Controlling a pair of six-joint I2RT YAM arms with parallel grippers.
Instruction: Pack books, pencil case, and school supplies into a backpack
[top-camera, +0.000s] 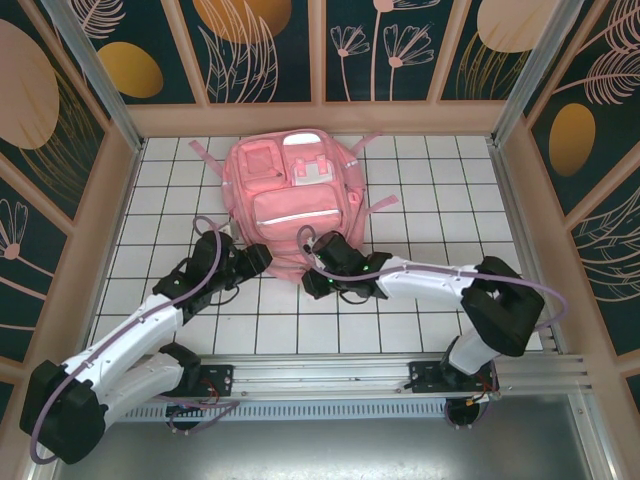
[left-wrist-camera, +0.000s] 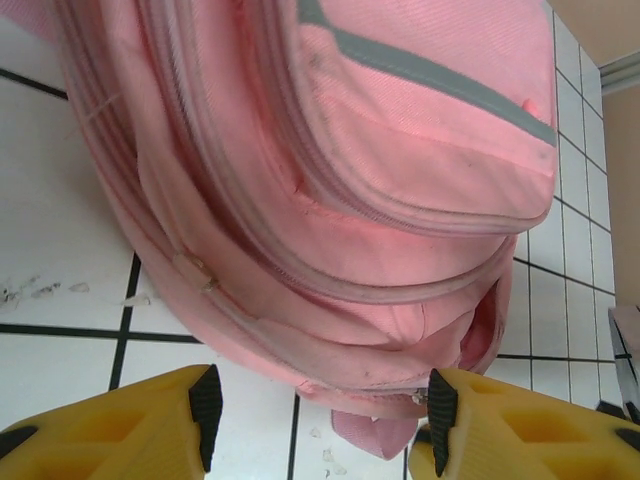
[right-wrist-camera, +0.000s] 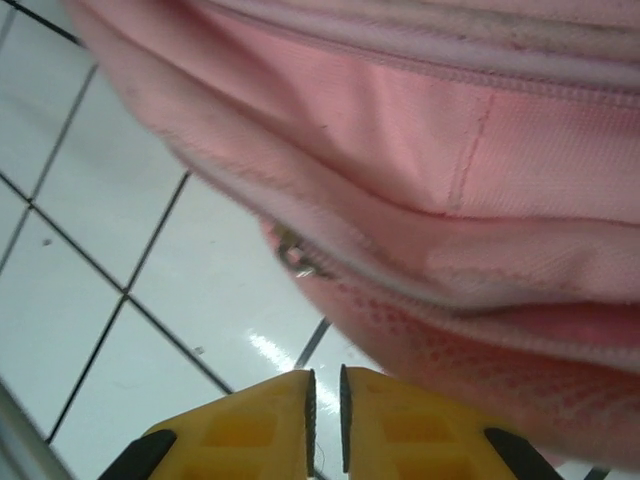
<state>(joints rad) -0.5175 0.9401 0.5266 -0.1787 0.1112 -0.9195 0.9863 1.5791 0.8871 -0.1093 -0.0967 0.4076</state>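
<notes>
Firstly, from the top camera, the pink backpack (top-camera: 290, 205) lies on the white tiled desk (top-camera: 440, 200), in the far middle part, with its front pockets up. Both arms reach to its near edge: the left fingers (top-camera: 258, 258) are at the near left corner, and the right fingers (top-camera: 312, 248) are a little right of the middle. From this height I cannot tell how wide they stand.

Next, the left wrist camera. The left fingers (left-wrist-camera: 130, 425), yellow with black pads, stand wide apart, and the rounded edge of the backpack (left-wrist-camera: 330, 200) is between them and a little ahead. A small pink tab (left-wrist-camera: 375, 432) hangs under this edge. Whether a pad touches the fabric I cannot tell.

Then, the right wrist camera. The right fingers (right-wrist-camera: 250, 425) are almost closed, with only a thin slit between them and nothing visible in it. The backpack (right-wrist-camera: 450, 150) is just ahead, and a metal zipper pull (right-wrist-camera: 300, 258) hangs at its seam above the desk (right-wrist-camera: 120, 200).
</notes>
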